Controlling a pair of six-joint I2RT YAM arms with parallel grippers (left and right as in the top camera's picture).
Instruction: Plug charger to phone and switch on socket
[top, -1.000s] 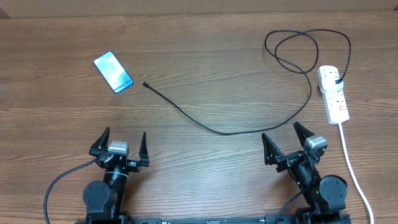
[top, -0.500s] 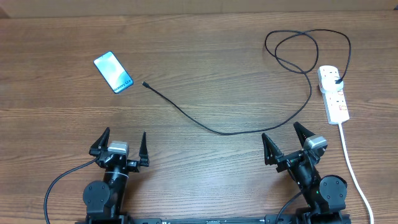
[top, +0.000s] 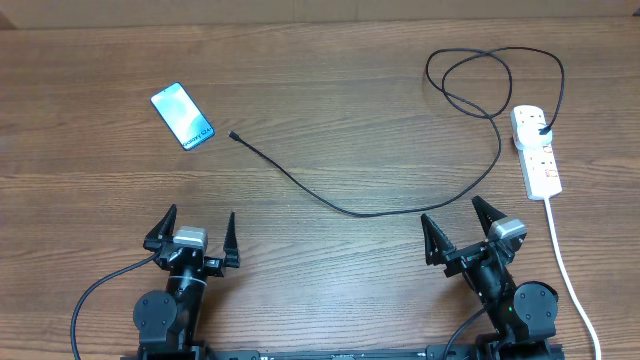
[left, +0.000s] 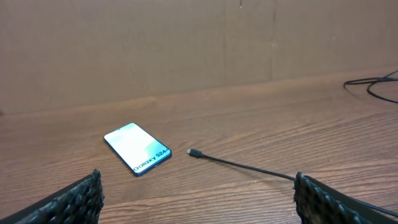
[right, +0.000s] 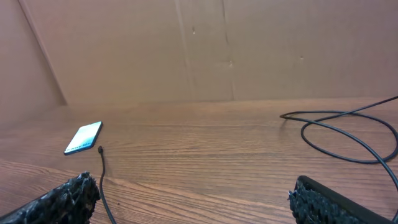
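Note:
The phone (top: 182, 115) lies screen up with a light blue screen at the far left of the table; it also shows in the left wrist view (left: 137, 148) and the right wrist view (right: 83, 137). The charger cable (top: 350, 210) runs from its connector tip (top: 233, 135), right of the phone, across the table and loops to its black plug (top: 542, 131) in the white power strip socket (top: 536, 150) at the far right. The tip also shows in the left wrist view (left: 191, 152). My left gripper (top: 193, 232) and right gripper (top: 460, 223) are both open and empty near the front edge.
The socket's white cord (top: 570, 280) runs down the right side past my right arm. A brown cardboard wall (left: 186, 43) stands along the back of the wooden table (top: 330, 100).

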